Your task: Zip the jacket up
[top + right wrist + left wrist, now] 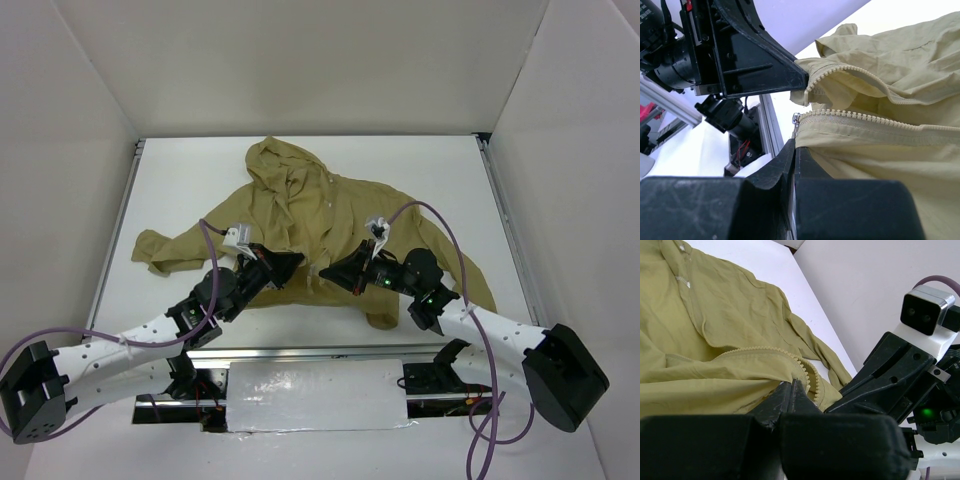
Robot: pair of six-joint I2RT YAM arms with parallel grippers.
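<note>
The olive-tan jacket (330,215) lies spread on the white table (180,180), hood at the far side, front open at the hem. My left gripper (296,261) is shut on the hem's left zipper edge; in the left wrist view its tips (793,382) pinch fabric under the curved zipper teeth (765,349). My right gripper (326,272) is shut on the other zipper edge, close by. In the right wrist view its tips (794,144) hold the hem just under a small metal zipper end (796,119) and a straight row of teeth (865,117).
Metal rails run along the table's left (118,230) and right (510,230) sides and the near edge (300,352). White walls enclose the table. A purple cable (440,215) arcs over the jacket's right sleeve. The two grippers nearly touch.
</note>
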